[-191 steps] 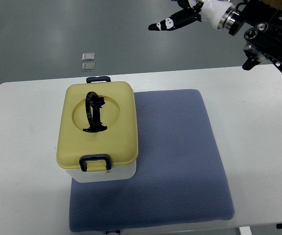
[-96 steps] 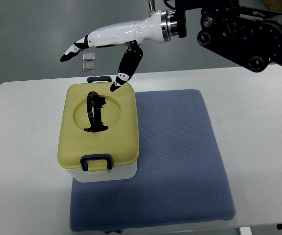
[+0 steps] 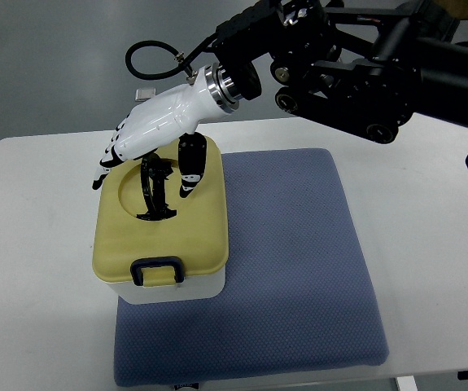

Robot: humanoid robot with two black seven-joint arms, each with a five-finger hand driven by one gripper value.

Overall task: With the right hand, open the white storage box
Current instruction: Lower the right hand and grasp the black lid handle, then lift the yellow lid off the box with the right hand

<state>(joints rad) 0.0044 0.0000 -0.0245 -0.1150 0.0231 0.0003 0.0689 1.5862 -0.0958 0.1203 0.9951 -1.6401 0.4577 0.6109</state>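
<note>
In the top view, the right hand (image 3: 148, 134), fingers spread and holding nothing, hovers over the storage box (image 3: 163, 220) at left-centre on the blue mat (image 3: 290, 269), whose rigid, likely light yellow lid (image 3: 193, 236) seems best lifted by its black handle (image 3: 156, 189).

One white plastic storage box (image 3: 172, 287) with a yellow lid, one blue textured fabric mat (image 3: 295, 269), one white rectangular table (image 3: 429, 212), and one white-and-black robot hand (image 3: 154, 134) in shot.
</note>
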